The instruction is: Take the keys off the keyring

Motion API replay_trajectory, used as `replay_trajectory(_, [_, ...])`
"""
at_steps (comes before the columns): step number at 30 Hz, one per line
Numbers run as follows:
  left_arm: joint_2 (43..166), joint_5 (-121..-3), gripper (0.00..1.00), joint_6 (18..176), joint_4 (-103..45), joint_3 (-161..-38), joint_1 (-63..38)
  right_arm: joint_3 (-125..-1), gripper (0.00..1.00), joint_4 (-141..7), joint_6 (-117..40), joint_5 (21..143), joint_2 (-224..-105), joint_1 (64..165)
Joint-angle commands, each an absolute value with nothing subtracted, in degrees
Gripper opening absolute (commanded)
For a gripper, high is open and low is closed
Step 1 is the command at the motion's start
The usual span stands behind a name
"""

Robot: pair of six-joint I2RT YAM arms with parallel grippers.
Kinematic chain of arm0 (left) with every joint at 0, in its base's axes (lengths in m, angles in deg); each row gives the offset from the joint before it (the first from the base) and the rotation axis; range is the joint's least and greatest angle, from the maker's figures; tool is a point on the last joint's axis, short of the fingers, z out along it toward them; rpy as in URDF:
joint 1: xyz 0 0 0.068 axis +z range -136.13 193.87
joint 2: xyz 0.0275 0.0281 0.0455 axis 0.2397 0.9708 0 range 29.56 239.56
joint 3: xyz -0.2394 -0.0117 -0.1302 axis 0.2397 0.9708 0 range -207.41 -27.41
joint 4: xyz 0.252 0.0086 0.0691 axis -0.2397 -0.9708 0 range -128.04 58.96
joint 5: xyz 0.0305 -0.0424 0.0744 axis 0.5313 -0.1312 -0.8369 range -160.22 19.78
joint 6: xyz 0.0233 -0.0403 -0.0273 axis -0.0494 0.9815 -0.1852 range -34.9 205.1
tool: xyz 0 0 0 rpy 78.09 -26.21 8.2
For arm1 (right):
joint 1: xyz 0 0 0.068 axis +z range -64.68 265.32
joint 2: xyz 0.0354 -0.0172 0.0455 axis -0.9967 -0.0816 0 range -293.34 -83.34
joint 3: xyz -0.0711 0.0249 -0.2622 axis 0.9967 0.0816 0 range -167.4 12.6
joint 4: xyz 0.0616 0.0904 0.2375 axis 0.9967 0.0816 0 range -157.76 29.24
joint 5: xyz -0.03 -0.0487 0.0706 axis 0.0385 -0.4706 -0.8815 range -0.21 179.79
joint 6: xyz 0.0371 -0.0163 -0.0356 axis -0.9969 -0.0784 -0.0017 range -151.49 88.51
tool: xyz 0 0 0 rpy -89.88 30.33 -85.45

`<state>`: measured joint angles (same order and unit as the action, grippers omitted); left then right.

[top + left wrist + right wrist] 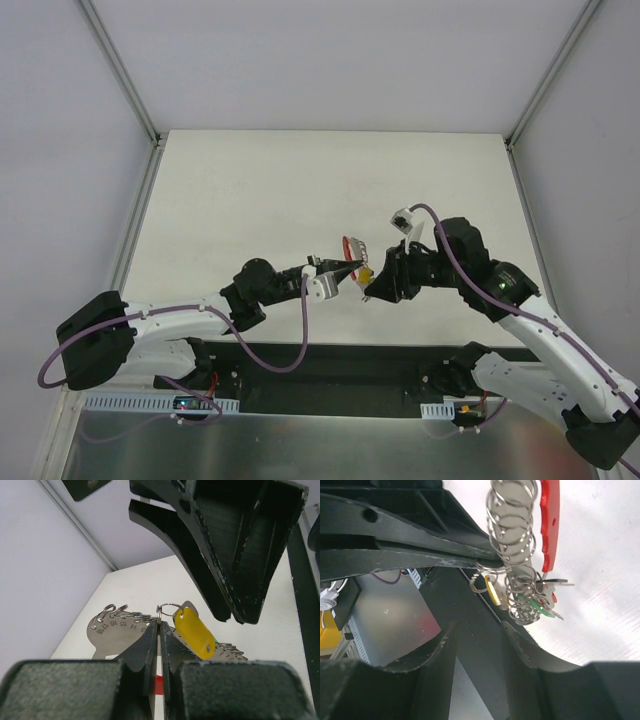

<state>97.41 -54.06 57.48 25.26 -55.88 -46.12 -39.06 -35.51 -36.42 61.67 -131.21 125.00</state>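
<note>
Left wrist: left claw (159, 630) pinched shut on keyring (159, 612); right claw (480, 635) parted, empty; keys (195, 631) partly hidden behind left claw.

Red handle (550, 525) cut off by top edge of right wrist view, keyring (159, 614) half hidden between left jaws

Left hand (159, 632) pinched shut; right hand (479, 627) spread.

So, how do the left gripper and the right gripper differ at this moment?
The left gripper is shut, pinching a thin ring; the right gripper is open and grips nothing. The left gripper points right toward the keys; the right gripper points left at them. Both are black and meet tip to tip above the table.
</note>
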Motion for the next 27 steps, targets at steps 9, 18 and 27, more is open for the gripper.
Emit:
replay_trajectory(9, [98.9, -44.4, 0.00, 71.1, 47.8, -53.2, -42.5, -48.7, 0.42, -37.8, -25.1, 73.5, -121.0, 125.3])
replay_trajectory(18, [96.7, -40.3, 0.00, 79.5, 51.5, -51.2, -38.4, -37.2, 0.34, -53.8, -2.9, 77.3, -118.5, 125.2])
replay_trajectory(27, [95.9, -36.6, 0.00, 84.9, 53.4, -50.9, -34.7, -32.7, 0.27, -62.3, 2.4, 64.0, -122.1, 125.3])
